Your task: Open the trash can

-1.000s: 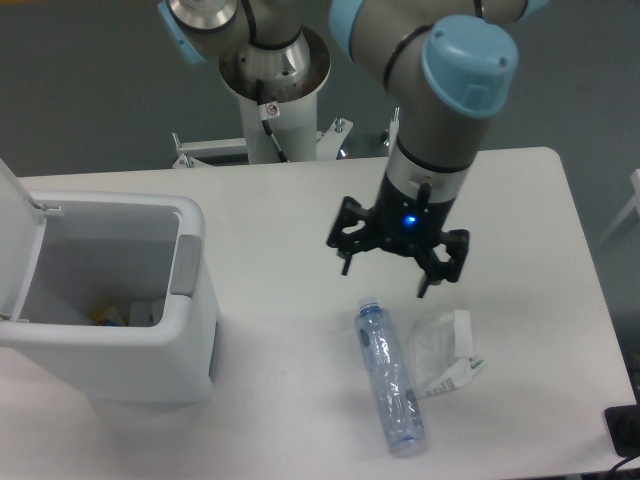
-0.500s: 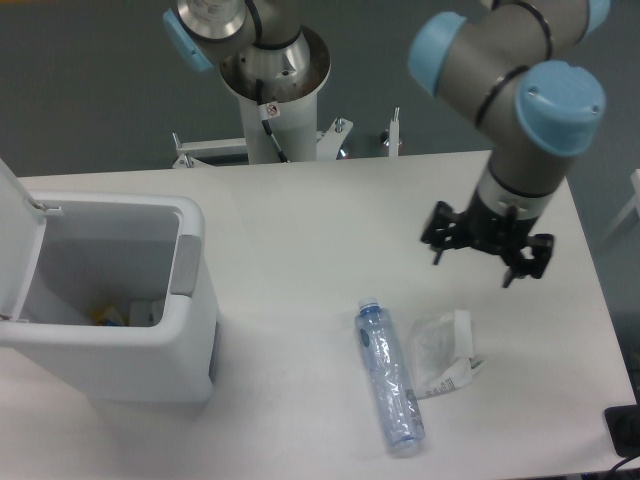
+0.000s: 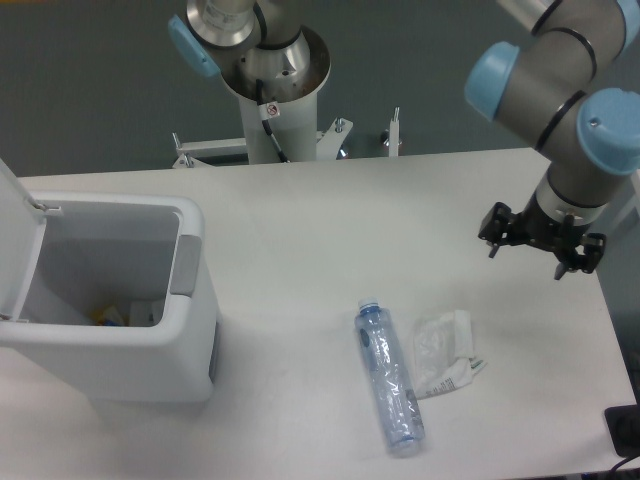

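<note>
Camera view: we note the trash can (image 3: 110, 330), white and boxy with rounded corners, at the left edge of the surface (image 3: 300, 230). Its lid (image 3: 18, 235) stands up at the left; the grey tab (image 3: 185, 265) faces right; its long axis runs left-right. The gripper (image 3: 540, 255) hovers far right, jaws apart, empty.

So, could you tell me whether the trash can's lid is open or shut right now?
Open. The trash can has its lid swung up at the left, leaving the inside exposed, with some items visible at the bottom.
</note>
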Robot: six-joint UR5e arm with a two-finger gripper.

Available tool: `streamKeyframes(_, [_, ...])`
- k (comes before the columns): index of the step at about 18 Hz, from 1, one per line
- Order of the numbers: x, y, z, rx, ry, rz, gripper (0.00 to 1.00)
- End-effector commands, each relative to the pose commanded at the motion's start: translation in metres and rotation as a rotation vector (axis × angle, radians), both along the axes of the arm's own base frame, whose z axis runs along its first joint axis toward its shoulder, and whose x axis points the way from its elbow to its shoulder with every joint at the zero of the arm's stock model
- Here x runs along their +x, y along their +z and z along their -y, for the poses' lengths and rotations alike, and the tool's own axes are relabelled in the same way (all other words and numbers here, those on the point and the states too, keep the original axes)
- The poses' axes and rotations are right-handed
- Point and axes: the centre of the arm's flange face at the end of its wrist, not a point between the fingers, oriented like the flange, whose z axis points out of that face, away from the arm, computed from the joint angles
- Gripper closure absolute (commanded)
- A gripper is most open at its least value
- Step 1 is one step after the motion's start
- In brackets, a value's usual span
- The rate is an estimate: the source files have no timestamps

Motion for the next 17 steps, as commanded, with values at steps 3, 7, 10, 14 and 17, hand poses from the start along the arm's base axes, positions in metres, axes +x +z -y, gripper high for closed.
streamKeyframes(3, [0.003, -0.001, 0.001, -0.003, -0.017, 0.002, 0.0])
streamKeyframes(7, [0.003, -0.003, 0.003, -0.027, -0.018, -0.005, 0.0])
streamKeyframes(10, [0.002, -0.003, 0.003, -0.026, -0.019, -0.006, 0.0])
streamKeyframes(14, [0.005, -0.009, 0.001, -0.028, -0.021, 0.004, 0.0])
streamKeyframes(17, [0.009, -0.013, 0.0, -0.025, -0.024, -0.006, 0.0])
